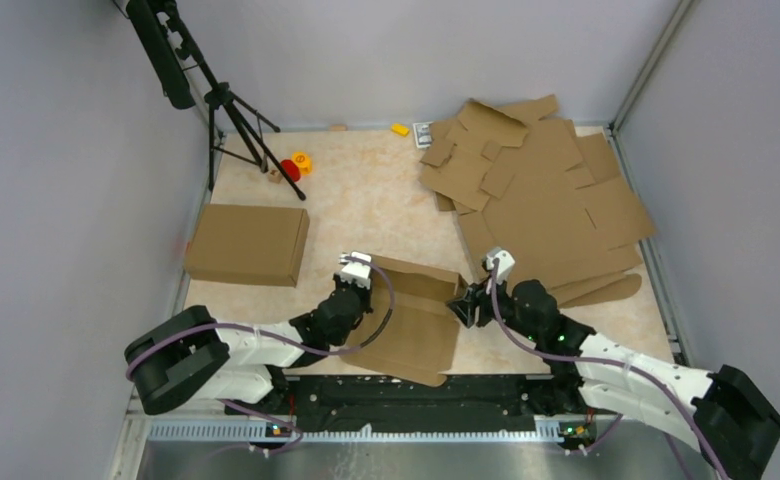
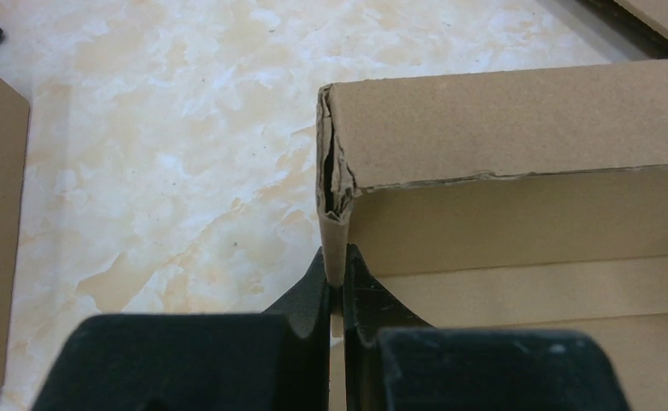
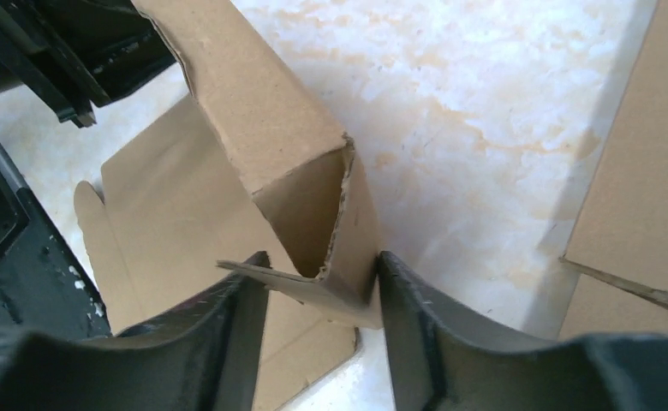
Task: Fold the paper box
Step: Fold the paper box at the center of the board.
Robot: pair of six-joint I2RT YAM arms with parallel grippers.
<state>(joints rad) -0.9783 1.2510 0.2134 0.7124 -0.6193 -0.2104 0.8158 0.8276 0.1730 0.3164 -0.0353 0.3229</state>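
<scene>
Just ahead of the arm bases on the bench [image 1: 366,205], the paper box [image 1: 416,325] lies half-folded. The left fingers [image 2: 309,295] pinch its left wall, and the right fingers [image 3: 408,300] straddle its right corner, grip unclear. Left of it sits a closed cardboard box [image 1: 247,244], contents hidden; flat blanks [image 1: 541,195] are heaped behind-right and a tripod [image 1: 228,110] stands behind-left.

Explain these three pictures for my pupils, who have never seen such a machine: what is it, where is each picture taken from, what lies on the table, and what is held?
Two robot arms stand at the near edge of a table. One picture looks down from above; the others come from cameras on each wrist. The left gripper pinches a wall of the half-folded paper box. The right gripper straddles its right corner; a firm grip is unclear. A closed box lies left, flat cardboard blanks right.
</scene>
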